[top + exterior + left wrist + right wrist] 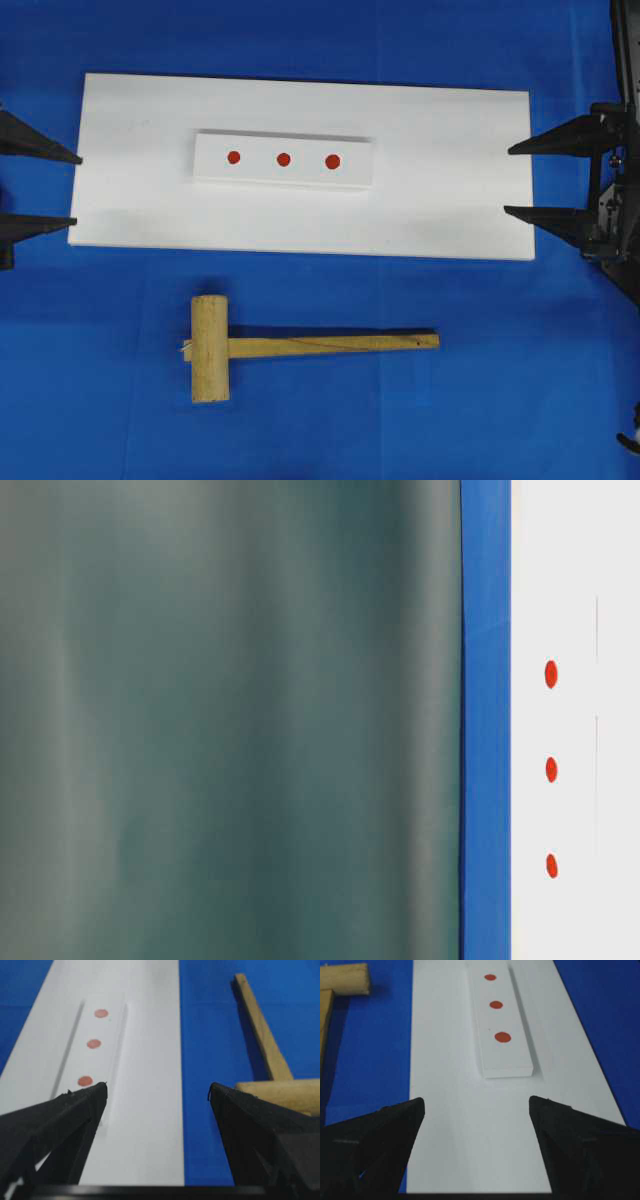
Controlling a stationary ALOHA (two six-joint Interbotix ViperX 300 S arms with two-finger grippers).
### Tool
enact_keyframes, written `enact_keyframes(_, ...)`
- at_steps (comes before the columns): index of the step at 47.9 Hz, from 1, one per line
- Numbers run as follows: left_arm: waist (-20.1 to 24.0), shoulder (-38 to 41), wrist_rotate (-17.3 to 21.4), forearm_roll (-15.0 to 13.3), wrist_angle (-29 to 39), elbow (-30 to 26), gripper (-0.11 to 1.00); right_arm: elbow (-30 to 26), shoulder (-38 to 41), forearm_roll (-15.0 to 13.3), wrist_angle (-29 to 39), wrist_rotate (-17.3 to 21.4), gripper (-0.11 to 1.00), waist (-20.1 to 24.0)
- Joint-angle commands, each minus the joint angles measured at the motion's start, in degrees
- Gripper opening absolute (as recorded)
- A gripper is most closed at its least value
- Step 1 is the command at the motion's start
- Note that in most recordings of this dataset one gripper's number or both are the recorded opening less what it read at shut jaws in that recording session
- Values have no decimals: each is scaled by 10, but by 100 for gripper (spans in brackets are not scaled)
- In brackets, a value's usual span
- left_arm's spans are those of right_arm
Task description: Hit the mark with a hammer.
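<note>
Hammer lies flat on the blue cloth, below the white board in the overhead view, head to the left, handle running right; nothing touches it. Mark is the rightmost dot on the white block, nearest the right arm. Left gripper and right gripper sit at opposite board ends, jaws spread wide, both empty. Handle points right, so the right arm likely grabs it.
</note>
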Motion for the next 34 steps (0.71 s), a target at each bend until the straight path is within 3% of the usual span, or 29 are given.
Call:
enact_keyframes(1,-4,3,1,2,-8,-1,81,-4,3,1,4,-2,77,0)
enact_keyframes(34,-4,2,0,2,-17,9,81,-5,2,1,-19,1,77,1)
